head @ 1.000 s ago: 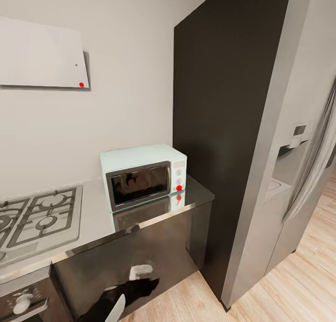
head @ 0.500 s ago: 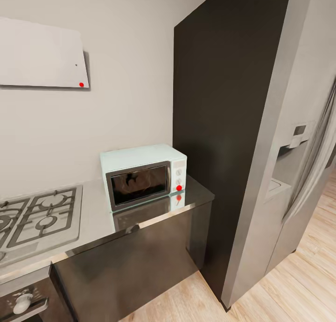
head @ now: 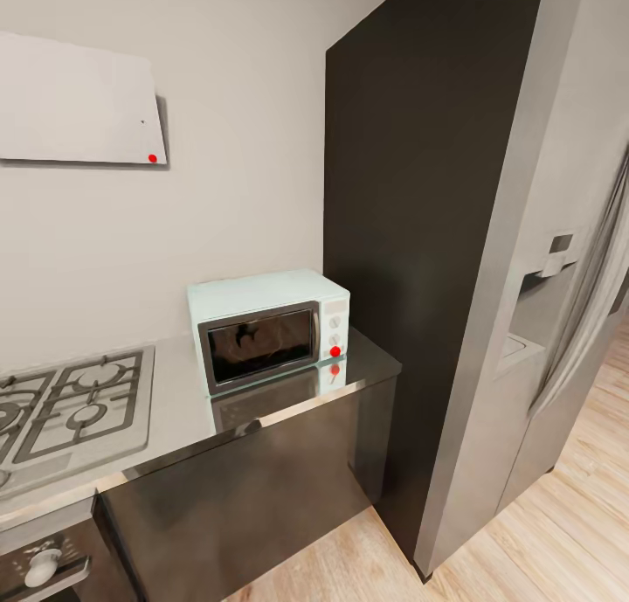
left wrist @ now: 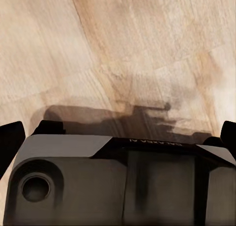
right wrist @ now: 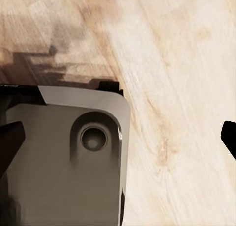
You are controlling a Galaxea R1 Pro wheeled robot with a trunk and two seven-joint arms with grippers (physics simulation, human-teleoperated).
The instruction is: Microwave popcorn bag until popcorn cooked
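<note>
Microwave (head: 269, 328) sits door-closed at 12 o'clock on the table (head: 175, 414), red lamp lit, popcorn bag presumably inside it; we note the arm seen low a second ago has dropped away, both hands (left wrist: 118, 137) (right wrist: 118, 137) spread apart over floor, so heating seems underway.

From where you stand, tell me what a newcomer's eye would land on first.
The small pale-blue boxy microwave draws the eye first: door shut, red light lit, it sits at the right end of the long grey glossy countertop. Just to its right rises a tall dark cabinet panel, with a grey fridge beyond. The steel gas hob lies to the microwave's left.
</note>
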